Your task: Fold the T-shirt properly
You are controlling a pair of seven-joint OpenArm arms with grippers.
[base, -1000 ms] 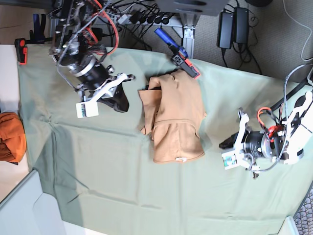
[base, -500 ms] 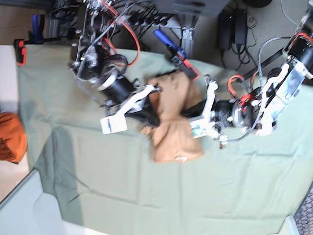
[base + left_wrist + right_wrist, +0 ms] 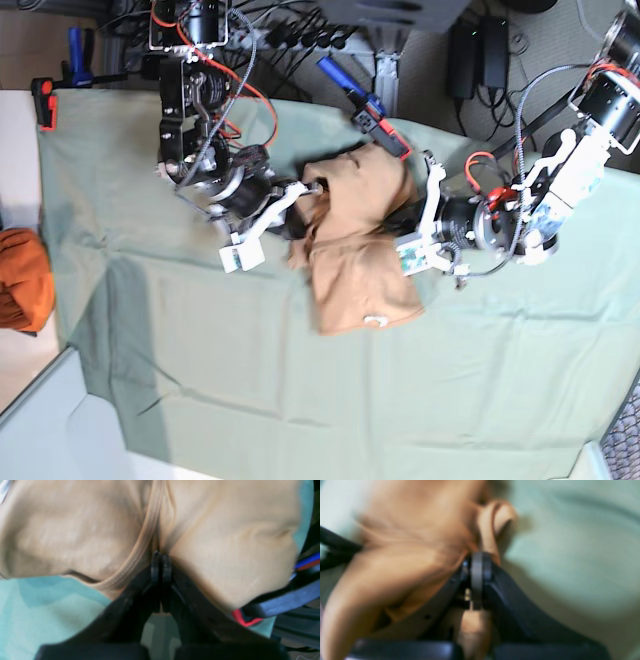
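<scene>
The peach-tan T-shirt (image 3: 360, 250) lies partly folded and bunched in the middle of the pale green sheet (image 3: 200, 340). My right gripper (image 3: 305, 193) is at the shirt's upper left edge. In the right wrist view it (image 3: 476, 562) is shut, with the tips only pressing against the shirt cloth (image 3: 402, 562). My left gripper (image 3: 408, 222) is at the shirt's right edge. In the left wrist view it (image 3: 160, 561) is shut and pressing on the shirt (image 3: 225, 555) beside a stitched hem, and the cloth puckers at the tips.
A darker orange cloth bundle (image 3: 20, 280) lies at the left edge. A blue and red clamp (image 3: 365, 112) holds the sheet just behind the shirt and also shows in the left wrist view (image 3: 275, 602). A red clamp (image 3: 42, 102) is at the back left. Cables and power bricks (image 3: 470, 45) lie behind the table.
Both arms have come in from the sides to the shirt with shut jaws and pushed against its edges. The shirt's upper part is now bunched between them.
</scene>
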